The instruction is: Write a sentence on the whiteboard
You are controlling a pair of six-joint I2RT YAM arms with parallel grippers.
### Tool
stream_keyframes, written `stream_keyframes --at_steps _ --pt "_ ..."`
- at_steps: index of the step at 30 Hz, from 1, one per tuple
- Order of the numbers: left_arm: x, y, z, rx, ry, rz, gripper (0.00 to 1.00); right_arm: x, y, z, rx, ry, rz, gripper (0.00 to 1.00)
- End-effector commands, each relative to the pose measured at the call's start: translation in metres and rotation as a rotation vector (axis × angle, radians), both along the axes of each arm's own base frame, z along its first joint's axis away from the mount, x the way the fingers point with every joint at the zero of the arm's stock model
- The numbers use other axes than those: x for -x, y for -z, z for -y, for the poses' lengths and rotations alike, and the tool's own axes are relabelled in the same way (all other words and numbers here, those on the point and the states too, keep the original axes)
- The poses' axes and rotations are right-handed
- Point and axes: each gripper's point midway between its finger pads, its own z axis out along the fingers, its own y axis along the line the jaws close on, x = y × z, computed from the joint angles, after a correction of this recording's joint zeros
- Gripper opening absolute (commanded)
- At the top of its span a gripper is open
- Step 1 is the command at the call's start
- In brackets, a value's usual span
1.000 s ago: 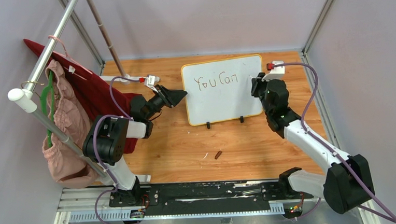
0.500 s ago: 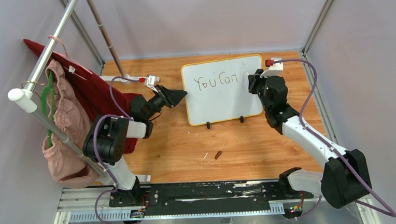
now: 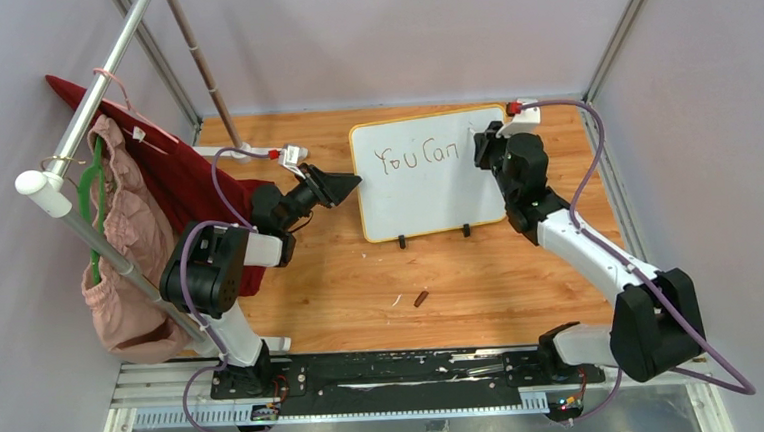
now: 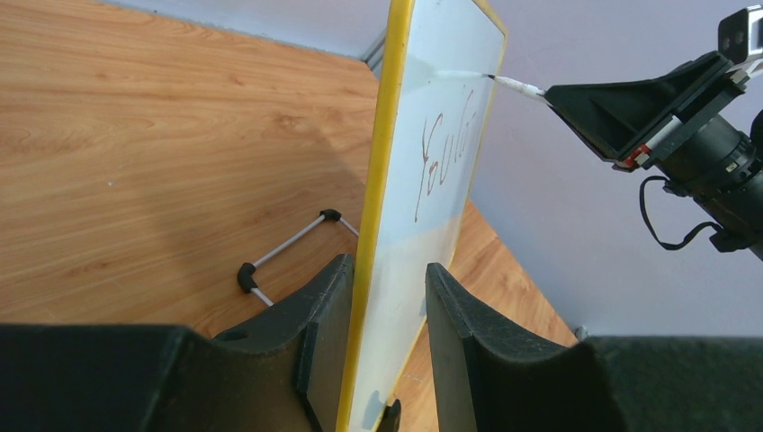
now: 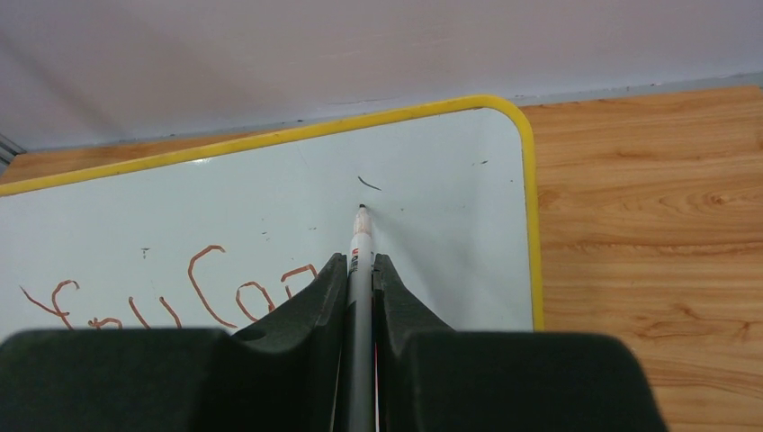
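Note:
The whiteboard (image 3: 436,188) stands upright on the wooden table, white with a yellow rim. The sentence (image 3: 416,157) reads "You Can" in reddish-brown on its upper half; it also shows in the right wrist view (image 5: 216,288). My right gripper (image 3: 481,150) (image 5: 360,261) is shut on a white marker (image 5: 361,236), whose tip touches the board's upper right, just below a small dark stroke (image 5: 369,184). My left gripper (image 3: 352,185) (image 4: 387,265) straddles the board's left edge (image 4: 373,225). Its rear finger (image 4: 319,315) lies against the rim, and a gap shows at the front finger.
A brown marker cap (image 3: 421,298) and a white scrap (image 3: 396,299) lie on the table in front of the board. A red cloth (image 3: 191,183) and pink garment (image 3: 124,242) hang from a metal rail (image 3: 100,88) at left. A wire stand (image 4: 288,247) props the board behind.
My right gripper has moved up and left with the marker, from the board's right edge to its upper right beside "Can". The left gripper and the board have not moved.

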Motion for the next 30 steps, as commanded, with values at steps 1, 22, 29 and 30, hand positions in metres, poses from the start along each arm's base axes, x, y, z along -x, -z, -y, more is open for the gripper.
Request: stream_keyframes --at_steps 1,22,29,30 --pt "0.004 0.013 0.002 0.004 0.025 -0.044 0.40 -0.009 -0.015 0.011 -0.015 0.044 0.032 0.00" --pt "0.004 0.012 0.002 0.007 0.026 -0.046 0.40 0.020 0.044 0.016 -0.021 0.032 -0.083 0.00" --pt "0.005 0.012 0.002 0.010 0.027 -0.045 0.40 0.025 0.050 0.015 -0.025 0.024 -0.096 0.00" --pt "0.005 0.011 0.002 0.010 0.026 -0.045 0.40 0.024 0.049 0.015 -0.023 0.023 -0.094 0.00"
